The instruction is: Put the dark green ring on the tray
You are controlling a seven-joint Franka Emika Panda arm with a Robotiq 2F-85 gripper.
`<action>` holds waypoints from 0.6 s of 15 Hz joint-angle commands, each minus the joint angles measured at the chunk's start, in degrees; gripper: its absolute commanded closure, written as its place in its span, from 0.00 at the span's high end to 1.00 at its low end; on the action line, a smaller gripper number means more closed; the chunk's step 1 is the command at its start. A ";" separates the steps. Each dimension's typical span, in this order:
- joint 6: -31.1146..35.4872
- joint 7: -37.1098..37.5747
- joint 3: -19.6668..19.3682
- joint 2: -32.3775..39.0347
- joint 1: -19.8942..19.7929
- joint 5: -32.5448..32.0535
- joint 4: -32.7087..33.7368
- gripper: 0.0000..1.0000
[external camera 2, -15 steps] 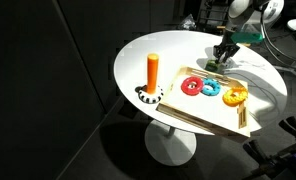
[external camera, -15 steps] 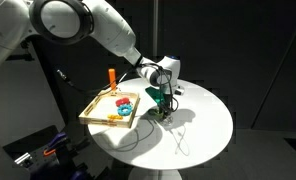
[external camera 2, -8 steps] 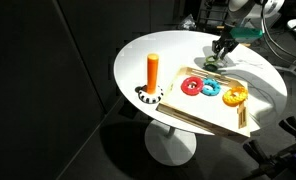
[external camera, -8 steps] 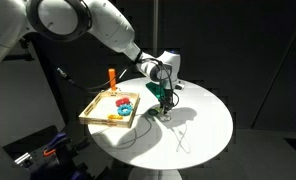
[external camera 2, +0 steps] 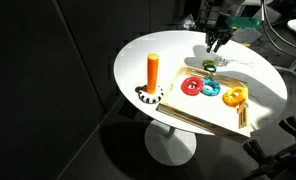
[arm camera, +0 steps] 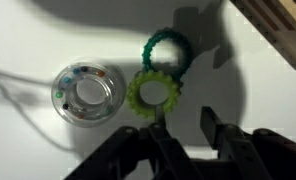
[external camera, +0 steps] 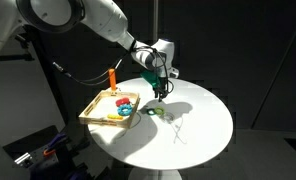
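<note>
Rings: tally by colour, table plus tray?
Dark green ring: 1
Light green ring: 1
Clear ring with coloured beads: 1
Red ring: 1
Blue ring: 1
Yellow ring: 1
Total: 6

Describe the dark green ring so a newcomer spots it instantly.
On the round white table, three rings cluster beside the wooden tray. The dark green ring lies nearest the tray; its neighbours are a light green ring and a clear ring.
</note>
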 commanded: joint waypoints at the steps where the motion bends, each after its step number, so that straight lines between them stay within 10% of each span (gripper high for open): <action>1: -2.03 -0.27 0.72 -2.85 0.74 1.12 -1.24 0.18; 2: -2.40 -0.12 0.66 -2.84 0.97 1.02 -0.96 0.18; 3: -2.85 0.17 0.42 -2.53 1.20 0.82 -0.52 0.68; 9: -5.45 1.16 -0.64 -0.31 1.78 0.01 0.40 1.00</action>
